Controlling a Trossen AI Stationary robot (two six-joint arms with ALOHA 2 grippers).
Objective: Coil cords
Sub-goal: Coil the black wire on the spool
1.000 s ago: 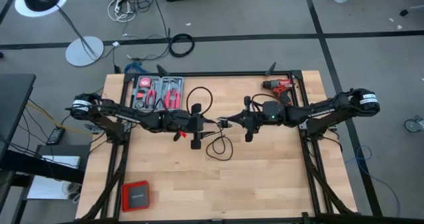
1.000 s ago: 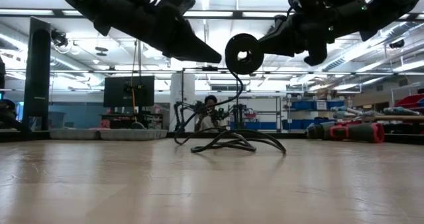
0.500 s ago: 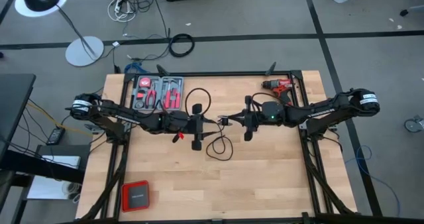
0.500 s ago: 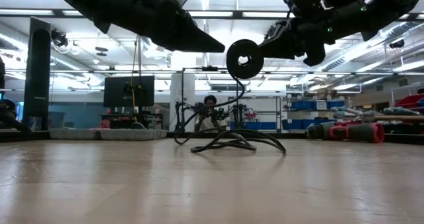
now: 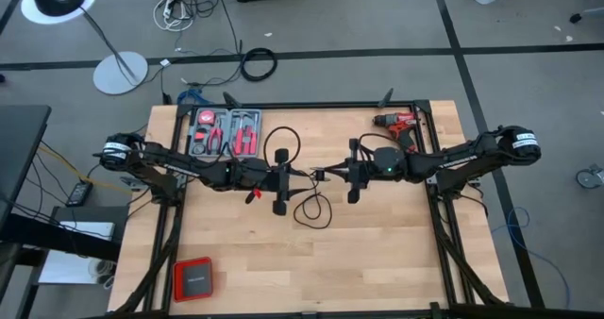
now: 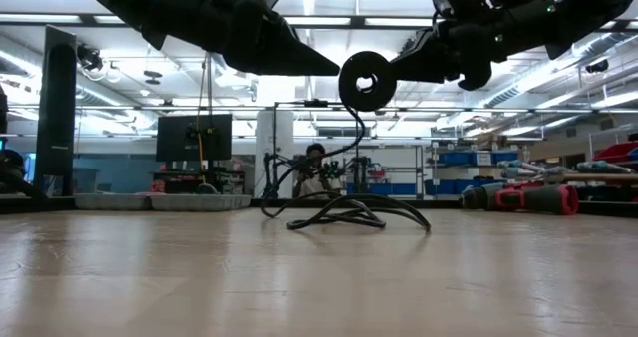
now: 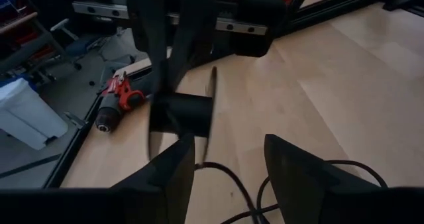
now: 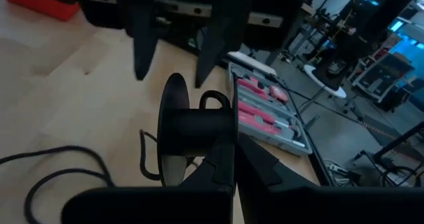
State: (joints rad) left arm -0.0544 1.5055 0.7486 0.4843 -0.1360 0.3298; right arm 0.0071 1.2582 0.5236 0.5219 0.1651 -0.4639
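**Both grippers meet over mid-table, a spool held above the loose cord**

From above, the left gripper point(image 5: 300, 175) and the right gripper point(image 5: 326, 175) face each other tip to tip over the middle of the table point(image 5: 377, 253). The black cord point(image 5: 311, 206) lies in loose loops on the wood just in front of them, with another loop point(image 5: 282, 140) behind the left arm, beside the tool case point(image 5: 225, 132). The red drill point(image 5: 401, 123) sits behind the right arm, well apart from the cord.

At table height, a black spool point(image 6: 365, 81) hangs in the air between the two grippers, and the cord point(image 6: 344, 212) drops from it to a tangled heap on the table. The drill point(image 6: 526, 196) lies far off from that heap.

The left wrist camera shows the left fingers point(image 7: 305, 174) spread apart and gripping nothing, the spool point(image 7: 182, 114) ahead of them.

The right wrist camera shows the right fingers point(image 8: 222, 161) clenched on the spool point(image 8: 195, 130), with cord point(image 8: 53, 168) trailing on the wood near it
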